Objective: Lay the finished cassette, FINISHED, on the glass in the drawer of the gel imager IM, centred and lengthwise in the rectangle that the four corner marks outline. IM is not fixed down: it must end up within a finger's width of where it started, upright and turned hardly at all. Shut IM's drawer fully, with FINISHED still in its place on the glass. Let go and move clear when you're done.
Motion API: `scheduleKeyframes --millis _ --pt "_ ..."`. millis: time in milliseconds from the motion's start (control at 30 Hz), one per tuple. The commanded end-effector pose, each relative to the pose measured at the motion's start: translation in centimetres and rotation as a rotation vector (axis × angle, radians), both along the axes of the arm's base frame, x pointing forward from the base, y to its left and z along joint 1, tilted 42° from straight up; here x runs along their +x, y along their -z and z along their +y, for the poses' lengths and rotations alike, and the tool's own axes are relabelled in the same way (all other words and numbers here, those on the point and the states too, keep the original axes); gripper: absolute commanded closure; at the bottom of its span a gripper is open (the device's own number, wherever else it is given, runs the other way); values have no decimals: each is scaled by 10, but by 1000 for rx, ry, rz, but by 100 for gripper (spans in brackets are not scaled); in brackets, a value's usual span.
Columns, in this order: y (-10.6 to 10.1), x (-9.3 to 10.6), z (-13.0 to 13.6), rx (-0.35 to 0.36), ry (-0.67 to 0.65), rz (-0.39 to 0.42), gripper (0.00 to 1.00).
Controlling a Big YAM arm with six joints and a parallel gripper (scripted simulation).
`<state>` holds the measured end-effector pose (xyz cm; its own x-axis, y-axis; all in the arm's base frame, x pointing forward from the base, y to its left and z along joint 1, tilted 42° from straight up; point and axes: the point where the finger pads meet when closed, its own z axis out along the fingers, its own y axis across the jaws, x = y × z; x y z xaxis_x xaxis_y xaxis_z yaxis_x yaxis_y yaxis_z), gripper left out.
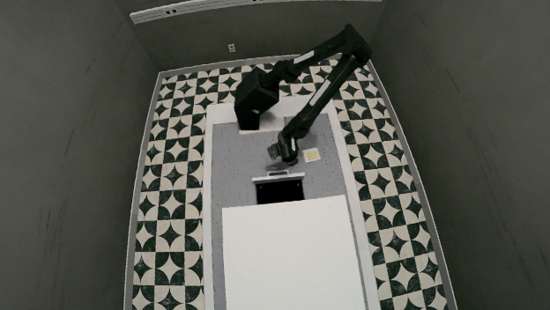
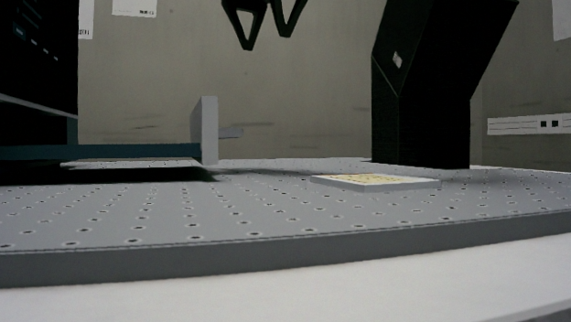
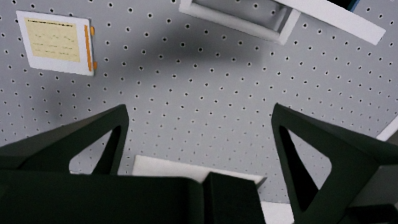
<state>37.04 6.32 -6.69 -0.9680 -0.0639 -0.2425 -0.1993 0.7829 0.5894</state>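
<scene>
The finished cassette (image 1: 312, 155) (image 2: 372, 180) (image 3: 55, 42) is a flat white slab with a pale yellow face and an orange strip on one edge. It lies flat on the grey perforated board, to the right of the drawer. The imager IM (image 1: 286, 255) is a big white box at the near end of the board. Its drawer stands open, showing dark glass (image 1: 279, 192) behind a white front panel (image 1: 278, 177) (image 2: 206, 130) (image 3: 240, 20). My gripper (image 1: 278, 154) (image 2: 265, 38) (image 3: 200, 112) is open and empty. It hangs high over the board, just before the drawer front and left of the cassette.
The perforated board (image 1: 234, 150) (image 2: 229, 206) sits on a white table (image 1: 207, 176). The arm's black base (image 1: 251, 103) (image 2: 421, 91) stands on a white plate (image 3: 195, 172) at the far end of the board. A checkered floor surrounds the table.
</scene>
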Motion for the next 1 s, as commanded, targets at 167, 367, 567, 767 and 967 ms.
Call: scheduleKeyframes --millis 167,367,567,767,967 --pt "-7 3 45 -61 -256 -201 0" --pt "-4 0 65 -82 -360 -264 0" --pt "-19 4 95 -115 -513 -414 0" --pt "-25 0 124 -140 -664 -540 0" --pt "-21 -8 142 -151 -767 -603 0"
